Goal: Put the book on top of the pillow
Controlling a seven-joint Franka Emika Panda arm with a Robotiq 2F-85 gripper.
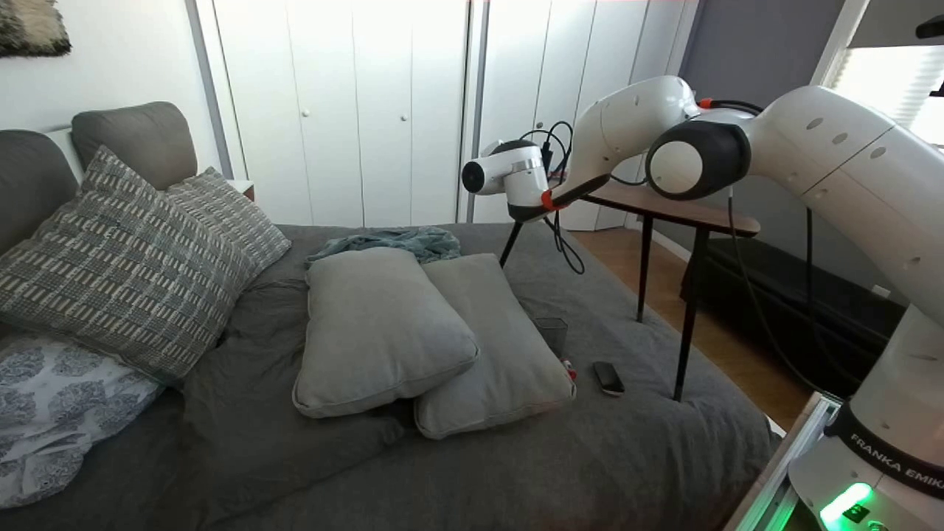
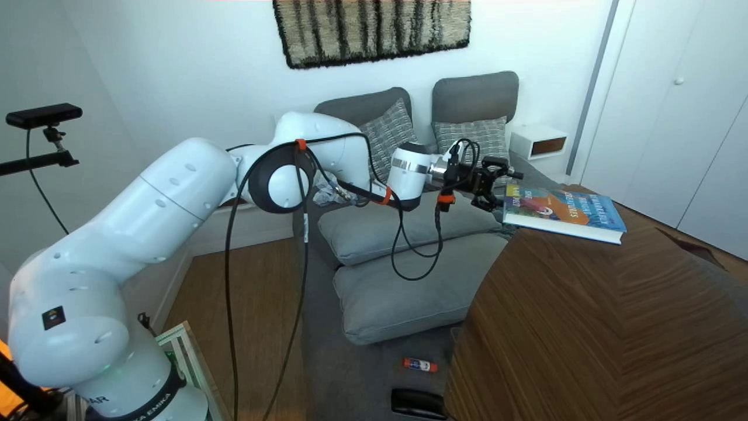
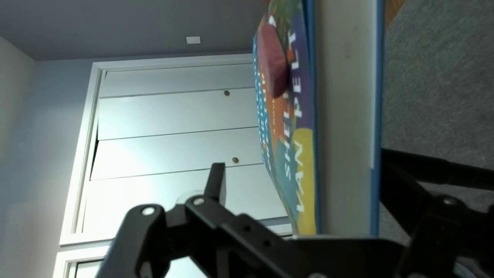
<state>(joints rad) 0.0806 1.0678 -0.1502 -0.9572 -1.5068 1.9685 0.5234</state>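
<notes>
In an exterior view we saw a plump, roughly square, light-grey fabric pillow (image 1: 383, 324) lying partly over a matching light-grey pillow (image 1: 516, 365) on the dark-grey, cloth-covered bed (image 1: 612, 461). In an exterior view we found the thick, rectangular, multicoloured book (image 2: 564, 207) on the brown wooden desk (image 2: 584, 316), one end jutting past the edge by the black end effector (image 2: 508, 190). In the wrist view we saw its fingers (image 3: 215, 184) parted around that end, one clear of the cover; we could not tell whether the other, partly hidden, touched.

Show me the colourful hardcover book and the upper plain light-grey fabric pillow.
Colourful hardcover book (image 2: 563, 206), in an exterior view: on its illustrated cover.
Upper plain light-grey fabric pillow (image 1: 381, 328), in an exterior view: its top face.
</notes>
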